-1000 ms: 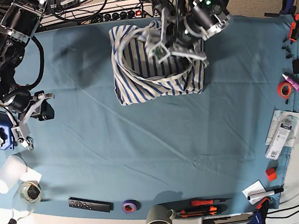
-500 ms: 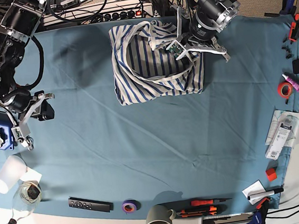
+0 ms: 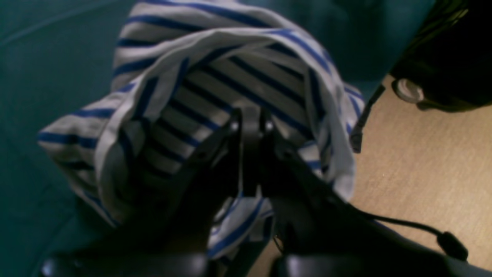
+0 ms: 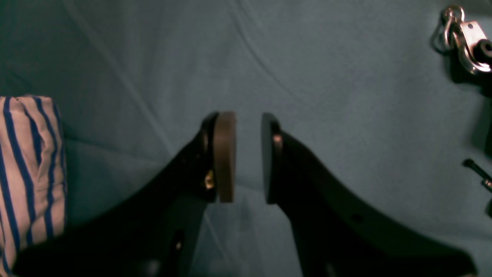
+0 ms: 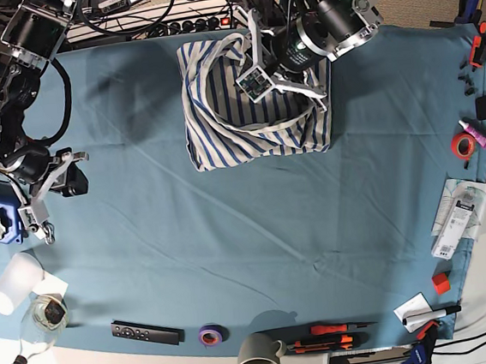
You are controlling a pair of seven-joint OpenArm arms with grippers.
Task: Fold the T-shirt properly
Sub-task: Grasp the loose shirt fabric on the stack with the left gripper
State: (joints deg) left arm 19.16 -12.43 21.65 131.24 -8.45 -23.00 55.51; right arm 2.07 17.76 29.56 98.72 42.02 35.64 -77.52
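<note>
My left pincer (image 3: pixel 250 119) is clenched tight, its jaws pressed together on nothing, above the T-shirt (image 5: pixel 253 104); the wrist view is dim and soft, but I see no striped cloth nipped between the tips; the fabric arches up below my tips like a hood, with stripes on both sides and beyond them, and bare floor (image 3: pixel 423 161) off to one side; in the base view the shirt lies as a rough squarish bundle directly under that pincer, at the far edge of the teal cloth (image 5: pixel 230 226).

My right pincer (image 4: pixel 242 154) stands parted with nothing between its pads, only the teal cloth beneath; a striped edge of the shirt shows off to its side, well apart; that arm sits out of the work.

By my reckoning the fold is not far along; the shirt is only bunched and gaping open, the main folds not yet made; the top layer is rumpled, with a loose looping hem and a raised corner; that needs laying flat and squaring.
</note>
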